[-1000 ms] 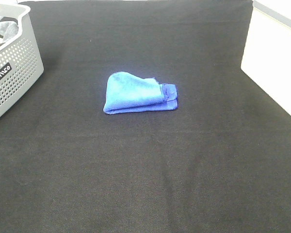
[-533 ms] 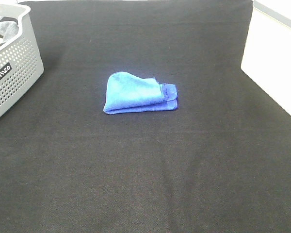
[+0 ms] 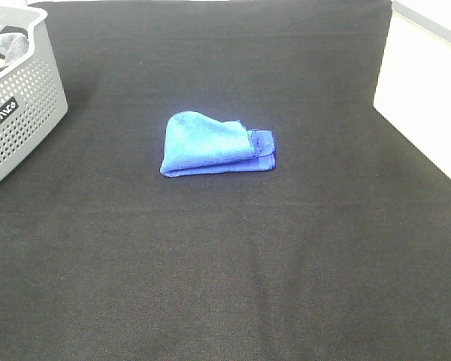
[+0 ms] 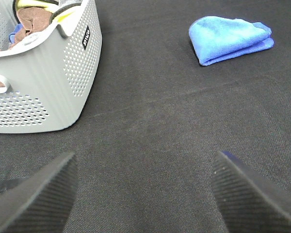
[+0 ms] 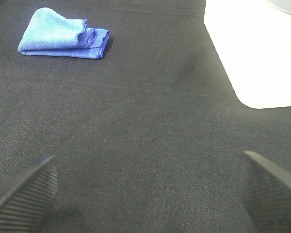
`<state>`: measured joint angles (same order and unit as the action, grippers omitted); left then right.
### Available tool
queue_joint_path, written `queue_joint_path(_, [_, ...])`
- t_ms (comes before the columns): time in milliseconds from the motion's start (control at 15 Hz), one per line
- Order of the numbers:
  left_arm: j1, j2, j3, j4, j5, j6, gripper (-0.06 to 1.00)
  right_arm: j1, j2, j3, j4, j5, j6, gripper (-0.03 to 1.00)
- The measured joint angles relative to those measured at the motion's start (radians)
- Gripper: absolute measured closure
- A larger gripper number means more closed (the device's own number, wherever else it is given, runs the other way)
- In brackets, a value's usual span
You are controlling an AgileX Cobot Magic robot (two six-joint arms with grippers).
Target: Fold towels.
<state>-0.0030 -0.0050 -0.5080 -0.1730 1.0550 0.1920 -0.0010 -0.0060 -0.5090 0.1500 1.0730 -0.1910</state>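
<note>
The blue towel point(image 3: 216, 144) lies folded into a compact bundle a little above and left of the middle of the exterior high frame, resting on the black worktop point(image 3: 225, 271), with its darker hemmed ends stacked on its right side. A grey perforated basket point(image 3: 19, 113) sits at the upper left edge of that frame, well apart from the towel, with cloth showing inside it. The left hand point(image 4: 143, 194) has its fingers point(image 4: 36, 194) spread wide apart with nothing between them, high over bare worktop, the towel far off. The right hand point(image 5: 148, 194) is likewise spread wide and empty, its fingers point(image 5: 24, 194) above the black surface, the towel well away.
</note>
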Motion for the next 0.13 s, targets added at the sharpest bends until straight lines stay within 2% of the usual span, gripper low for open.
queue_joint_path(133, [0.000,0.000,0.000,0.000,0.000,0.000,0.21,0.000,0.000,0.000,0.000,0.000,0.000,0.03])
